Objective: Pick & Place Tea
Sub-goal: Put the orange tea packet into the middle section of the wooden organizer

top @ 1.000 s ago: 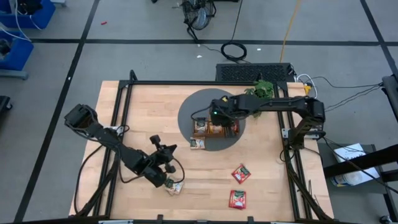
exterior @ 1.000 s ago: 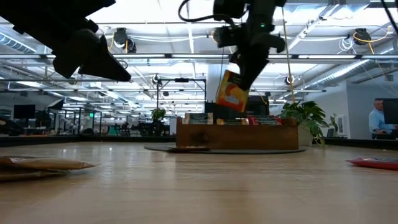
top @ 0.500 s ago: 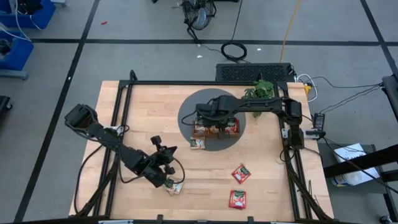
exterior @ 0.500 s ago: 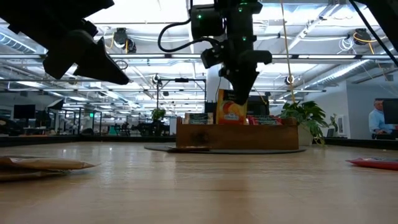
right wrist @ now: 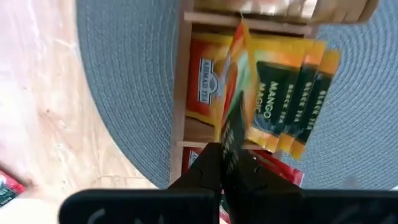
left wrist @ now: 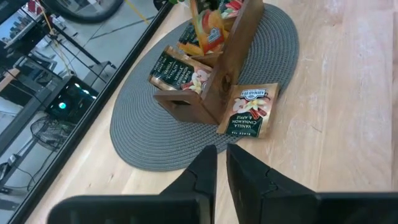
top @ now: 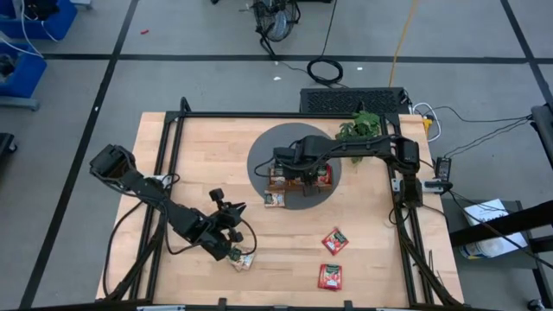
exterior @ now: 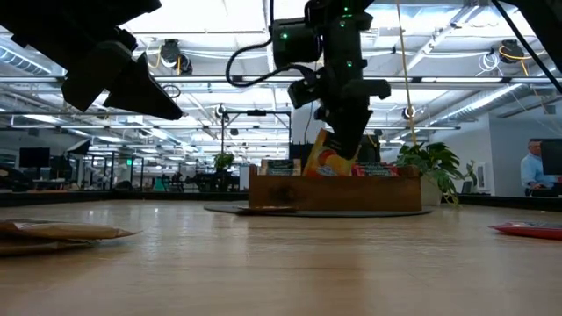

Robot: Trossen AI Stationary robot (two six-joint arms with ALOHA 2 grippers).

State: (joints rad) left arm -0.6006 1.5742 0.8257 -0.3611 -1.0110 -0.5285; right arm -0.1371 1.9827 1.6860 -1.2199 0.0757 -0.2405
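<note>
Placing step here: the right gripper (top: 298, 170) is clamped on an orange-yellow sachet (exterior: 327, 158), edge-on between its fingers, lowering it into the middle compartment of the wooden tray (exterior: 334, 191) at frame centre in the high view. Next move, I'd guess: let go once it's seated among the other mango sachets (right wrist: 292, 99), then lift straight up.

The left gripper (top: 235, 250) hangs at lower left over two beige sachets (top: 244, 260); I can't tell if its fingers are apart.

Loose count: 2 red sachets (top: 334, 240) at lower right, 2 beige, and 1 green-labelled sachet (left wrist: 250, 109) lying flat in front of the tray.
</note>
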